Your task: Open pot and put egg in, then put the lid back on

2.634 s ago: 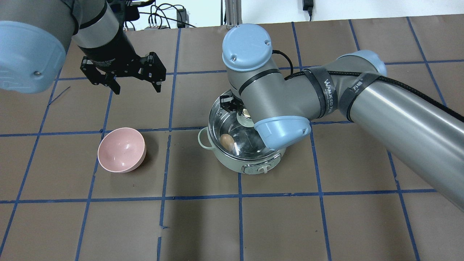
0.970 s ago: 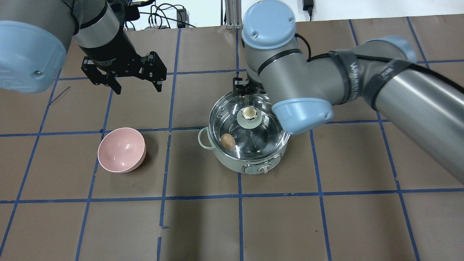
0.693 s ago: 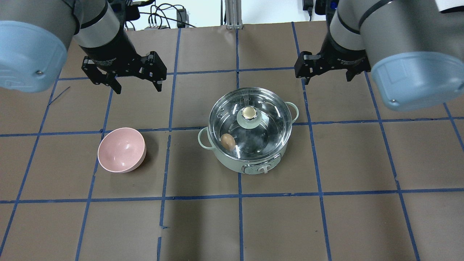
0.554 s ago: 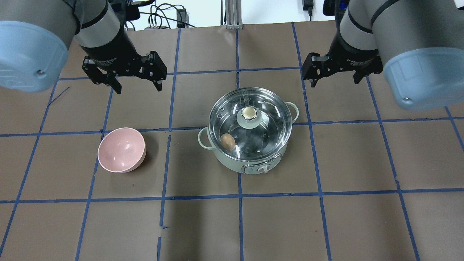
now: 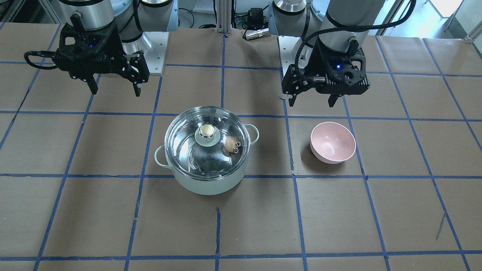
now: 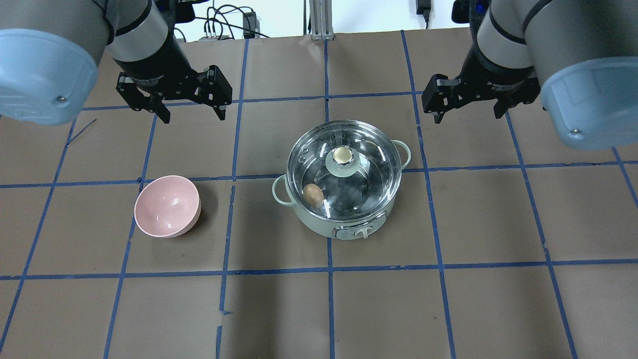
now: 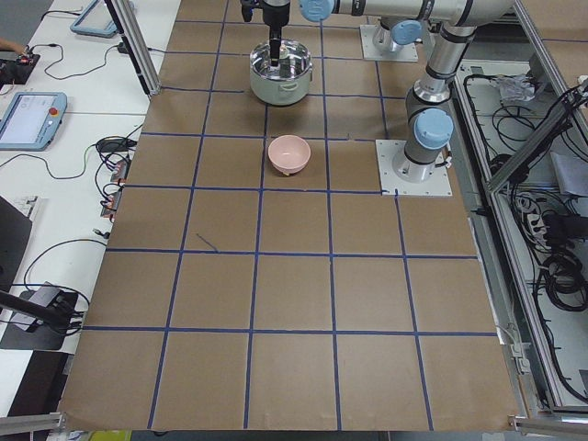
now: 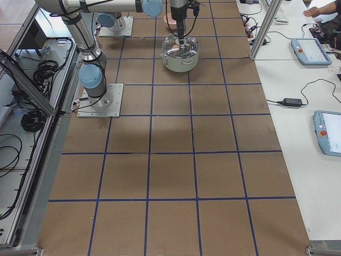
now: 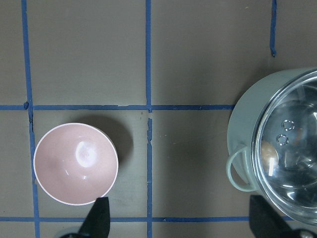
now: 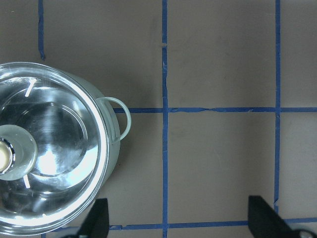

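Observation:
The mint-green pot (image 6: pixel 311 222) stands mid-table with the glass lid (image 6: pixel 366 187) seated on it, its gold-topped knob (image 6: pixel 342 156) upright. The brown egg (image 6: pixel 312 194) lies inside the pot, seen through the glass; it also shows in the front-facing view (image 5: pixel 229 143). My left gripper (image 6: pixel 193 117) is open and empty, raised beyond and left of the pot. My right gripper (image 6: pixel 468 117) is open and empty, raised beyond and right of the pot. The left wrist view shows the pot's side (image 9: pixel 242 129); the right wrist view shows the lid (image 10: pixel 54 148).
An empty pink bowl (image 6: pixel 167 205) sits left of the pot, about one grid square away; it also shows in the left wrist view (image 9: pixel 75 163). Brown paper with blue tape lines covers the table (image 6: pixel 448 299). Cables lie at the far edge.
My right gripper let go of the lid knob, rose and drew back to the far right. The lid stays on the pot. My left arm barely shifted.

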You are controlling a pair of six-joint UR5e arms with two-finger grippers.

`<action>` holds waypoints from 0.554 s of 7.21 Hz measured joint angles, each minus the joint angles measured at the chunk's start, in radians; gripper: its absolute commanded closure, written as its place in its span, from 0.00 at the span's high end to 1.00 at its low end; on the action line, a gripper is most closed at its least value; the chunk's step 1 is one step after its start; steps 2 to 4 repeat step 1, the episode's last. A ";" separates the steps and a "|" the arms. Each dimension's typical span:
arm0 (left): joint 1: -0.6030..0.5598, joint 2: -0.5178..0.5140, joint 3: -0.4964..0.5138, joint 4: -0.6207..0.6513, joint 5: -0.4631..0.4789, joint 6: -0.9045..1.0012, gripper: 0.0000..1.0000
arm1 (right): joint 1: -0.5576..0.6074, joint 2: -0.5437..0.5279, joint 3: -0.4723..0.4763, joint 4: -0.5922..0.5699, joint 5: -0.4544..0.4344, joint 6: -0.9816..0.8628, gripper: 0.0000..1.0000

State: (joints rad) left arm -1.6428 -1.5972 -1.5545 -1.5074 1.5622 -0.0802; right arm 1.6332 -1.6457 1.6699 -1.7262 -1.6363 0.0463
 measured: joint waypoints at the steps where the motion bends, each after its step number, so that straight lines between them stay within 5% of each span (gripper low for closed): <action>1: -0.002 0.005 0.001 -0.002 -0.006 0.002 1.00 | -0.001 0.000 -0.002 0.001 0.001 -0.004 1.00; 4: -0.002 0.005 0.001 -0.002 -0.006 0.002 1.00 | -0.001 0.000 -0.002 0.001 0.001 -0.004 1.00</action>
